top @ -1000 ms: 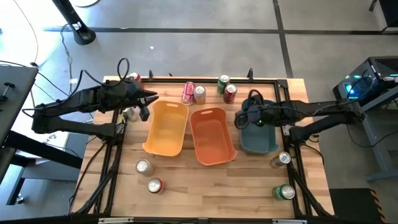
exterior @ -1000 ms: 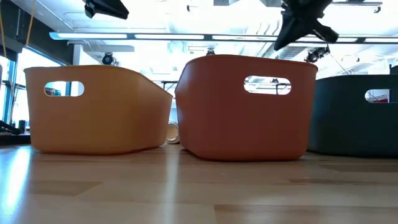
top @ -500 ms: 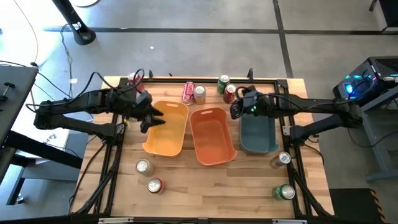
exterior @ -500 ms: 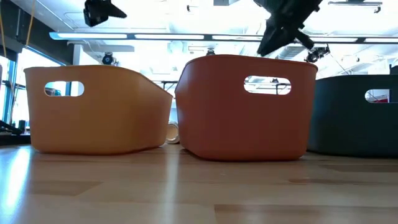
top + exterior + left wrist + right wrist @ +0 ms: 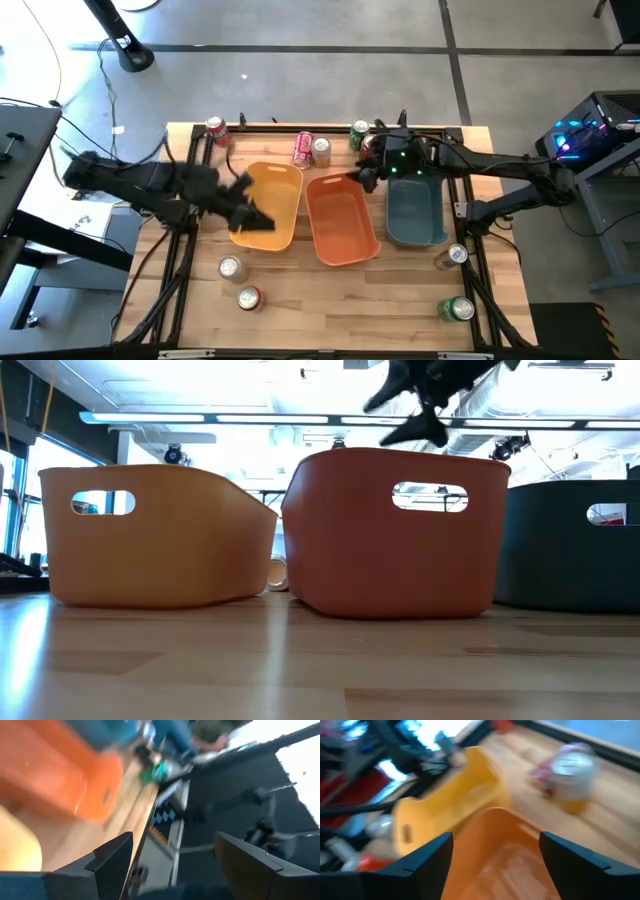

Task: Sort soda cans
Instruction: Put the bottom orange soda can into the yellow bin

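The left pincer (image 5: 262, 217) hangs over the near left corner of the yellow bin (image 5: 270, 205), and its two fingers (image 5: 112, 857) are apart with nothing between them. The right pincer (image 5: 358, 178) hangs above the far edge of the orange bin (image 5: 342, 218), just beside the teal bin (image 5: 415, 212), and its fingers (image 5: 427, 857) are apart and empty too. No can is held, and no can shows inside any bin. The soda cans sit out on the counter (image 5: 330, 305): a red one (image 5: 215, 127) at the far left corner, a pink one (image 5: 303, 148) lying next to a silver-topped one (image 5: 321, 150) behind the bins, a green one (image 5: 359, 132) behind the right arm, two more (image 5: 231, 267) (image 5: 249, 297) near the front left, and a silver one (image 5: 452, 256) and a green one (image 5: 458, 309) at the front right. It looks like each arm is about to go for a can. The left pincer is nearest the two front left cans, so going down straight over one, with a finger on each side, should work well. The right pincer is close to the pink can and its neighbour; those two touch, so it should squeeze only one and not bump the other away. The pink can lies on its side and could roll. Each can should go in the bin for its colour, dropped low so it does not bounce. No words or brand names on the cans can be read.
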